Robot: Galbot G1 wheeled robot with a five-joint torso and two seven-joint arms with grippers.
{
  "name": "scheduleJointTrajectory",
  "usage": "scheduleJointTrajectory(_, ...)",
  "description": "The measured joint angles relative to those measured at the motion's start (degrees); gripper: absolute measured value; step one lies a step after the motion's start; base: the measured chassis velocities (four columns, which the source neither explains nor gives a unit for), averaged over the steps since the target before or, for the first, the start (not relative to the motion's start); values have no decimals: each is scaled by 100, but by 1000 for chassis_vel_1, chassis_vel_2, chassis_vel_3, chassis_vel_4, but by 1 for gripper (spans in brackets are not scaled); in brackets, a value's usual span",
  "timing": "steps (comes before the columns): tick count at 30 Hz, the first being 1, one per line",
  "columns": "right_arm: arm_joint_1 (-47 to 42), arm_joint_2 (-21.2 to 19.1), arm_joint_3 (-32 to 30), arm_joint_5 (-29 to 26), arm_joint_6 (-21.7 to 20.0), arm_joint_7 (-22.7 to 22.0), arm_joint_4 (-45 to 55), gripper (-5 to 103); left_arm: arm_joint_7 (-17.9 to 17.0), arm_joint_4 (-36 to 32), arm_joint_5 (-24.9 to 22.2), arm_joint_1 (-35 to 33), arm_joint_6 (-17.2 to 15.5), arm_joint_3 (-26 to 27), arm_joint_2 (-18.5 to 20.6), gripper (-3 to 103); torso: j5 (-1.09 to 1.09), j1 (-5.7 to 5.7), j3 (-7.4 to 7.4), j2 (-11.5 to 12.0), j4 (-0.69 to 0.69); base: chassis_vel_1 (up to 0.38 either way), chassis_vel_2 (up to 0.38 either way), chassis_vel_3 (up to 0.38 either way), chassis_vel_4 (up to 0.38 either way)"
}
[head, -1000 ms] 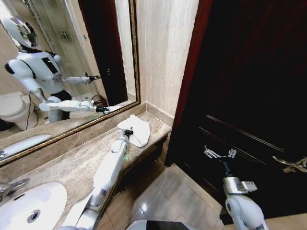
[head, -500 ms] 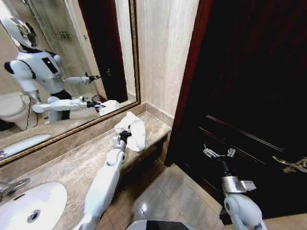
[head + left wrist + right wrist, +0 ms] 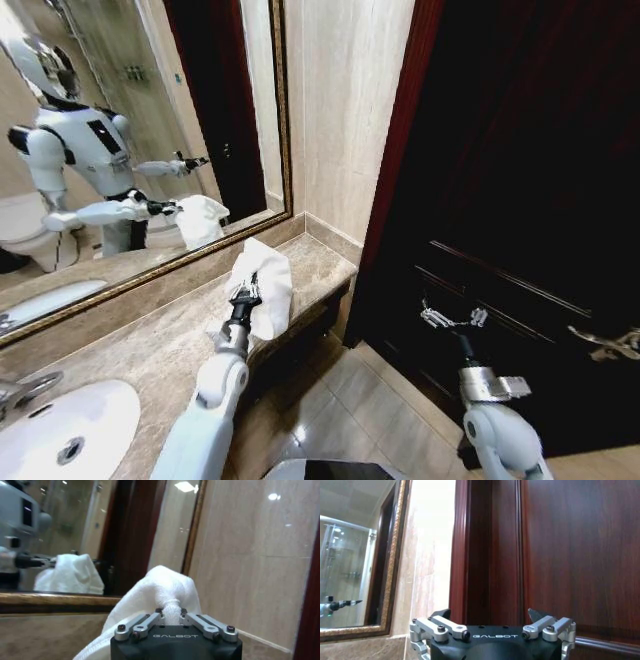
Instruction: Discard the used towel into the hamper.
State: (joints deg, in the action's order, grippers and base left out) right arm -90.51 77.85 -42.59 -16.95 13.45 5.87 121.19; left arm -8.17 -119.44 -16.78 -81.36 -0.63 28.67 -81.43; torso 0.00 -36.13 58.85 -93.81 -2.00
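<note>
White terry cloth, the used towel (image 3: 262, 285), is pinched in the clenched left tool (image 3: 243, 293); the left wrist view shows a bunched fold of the towel (image 3: 161, 599) squeezed between the closed metal fingers (image 3: 150, 620) of that tool (image 3: 171, 613). The towel hangs lifted above the beige marble worktop (image 3: 150, 345), its lower folds near the worktop's far end, beside the gold-framed wall mirror (image 3: 130, 140). The mirror reflects the raised towel. Further along the worktop from the towel sits the white oval sink (image 3: 65, 430). The right tool (image 3: 447, 318) stands released, fingers (image 3: 445, 624) spread, in front of the dark red-brown wooden door (image 3: 520, 180), well apart from the towel.
</note>
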Motion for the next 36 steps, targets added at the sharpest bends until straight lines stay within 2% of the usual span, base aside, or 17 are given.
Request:
scheduleJointTrajectory(4,15,56,10,22,-13,-71,0,100,-245,-476,267,-549,43,85,-209,9,1,0,0,0,-2,0,0,0,0)
scheduleJointTrajectory(7,12,85,21,23,-10,-83,-9,100,-275,-722,474,-868,139,146,-370,9,1,0,0,0,-1,0,0,0,0)
scheduleJointTrajectory(14,-4,140,-27,58,105,-83,6,100,-148,-1054,697,-1349,232,89,-645,9,1,0,1,0,-1,0,0,0,0)
scheduleJointTrajectory(16,-44,153,-71,74,183,-96,62,100,-99,-1185,898,-1557,403,15,-875,9,1,0,1,0,-1,0,0,0,0)
scheduleJointTrajectory(24,-129,155,-17,102,295,-88,127,100,7,-1108,1175,-1545,518,32,-962,9,1,0,1,1,-1,0,0,0,0)
scheduleJointTrajectory(36,-158,156,-33,140,331,-82,183,100,82,-1007,1183,-1445,505,-27,-888,9,0,0,1,1,-1,-26,-29,-20,-17)
